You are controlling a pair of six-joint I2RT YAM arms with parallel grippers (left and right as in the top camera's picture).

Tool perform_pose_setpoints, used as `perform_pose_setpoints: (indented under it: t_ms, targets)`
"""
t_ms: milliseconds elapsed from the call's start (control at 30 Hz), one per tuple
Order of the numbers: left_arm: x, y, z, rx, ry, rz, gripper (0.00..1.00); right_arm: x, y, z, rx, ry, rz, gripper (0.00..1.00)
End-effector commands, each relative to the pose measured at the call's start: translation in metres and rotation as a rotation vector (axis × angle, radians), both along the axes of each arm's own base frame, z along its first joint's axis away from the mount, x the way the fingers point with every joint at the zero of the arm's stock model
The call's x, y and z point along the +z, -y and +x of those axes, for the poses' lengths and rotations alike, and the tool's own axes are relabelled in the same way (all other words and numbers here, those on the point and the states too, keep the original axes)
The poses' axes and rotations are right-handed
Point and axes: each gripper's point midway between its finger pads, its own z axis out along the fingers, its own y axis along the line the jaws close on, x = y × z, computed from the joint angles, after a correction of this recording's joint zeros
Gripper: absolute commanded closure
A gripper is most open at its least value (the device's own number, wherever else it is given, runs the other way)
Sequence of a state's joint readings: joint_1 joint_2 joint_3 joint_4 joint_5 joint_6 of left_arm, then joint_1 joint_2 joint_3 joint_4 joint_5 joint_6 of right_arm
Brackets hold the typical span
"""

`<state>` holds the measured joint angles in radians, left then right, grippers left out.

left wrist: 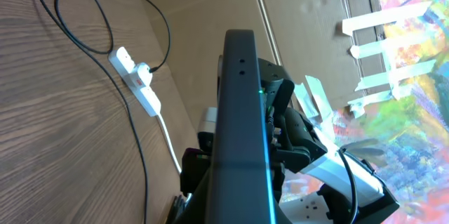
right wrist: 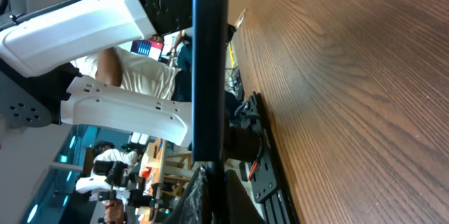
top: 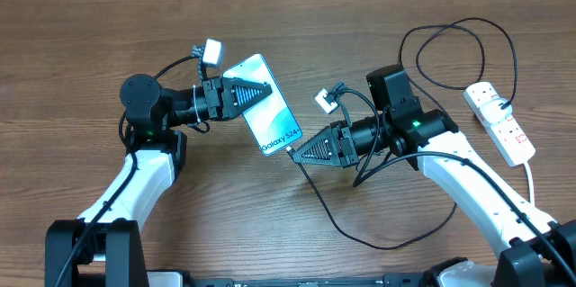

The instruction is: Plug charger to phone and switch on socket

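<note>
The phone is held off the table at centre, its light blue screen facing up. My left gripper is shut on its upper half. In the left wrist view the phone shows edge-on. My right gripper is shut on the charger's small plug, which meets the phone's lower end; whether it is fully seated is hidden. The black charger cable loops over the table to the socket at far right. In the right wrist view the phone's edge stands above my fingers.
The socket's thick white cord runs down toward the front right edge. The black cable makes a wide loop behind the right arm. The socket and the cable also show in the left wrist view.
</note>
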<state>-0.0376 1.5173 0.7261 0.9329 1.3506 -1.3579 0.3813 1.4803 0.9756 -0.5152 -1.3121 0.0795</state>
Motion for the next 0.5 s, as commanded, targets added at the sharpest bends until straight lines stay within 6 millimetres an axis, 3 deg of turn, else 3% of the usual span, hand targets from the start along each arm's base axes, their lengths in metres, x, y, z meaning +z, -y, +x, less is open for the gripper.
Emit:
perform_pose_setpoints:
  t_ms: [0, 467]
  targets:
    - [0.009, -0.002, 0.006, 0.020, 0.050, 0.000, 0.96, 0.003, -0.001, -0.002, 0.014, 0.003, 0.017, 0.96]
    - [-0.001, -0.002, 0.009, 0.034, -0.017, 0.008, 0.96, 0.003, -0.002, -0.001, 0.012, 0.012, 0.017, 0.96]
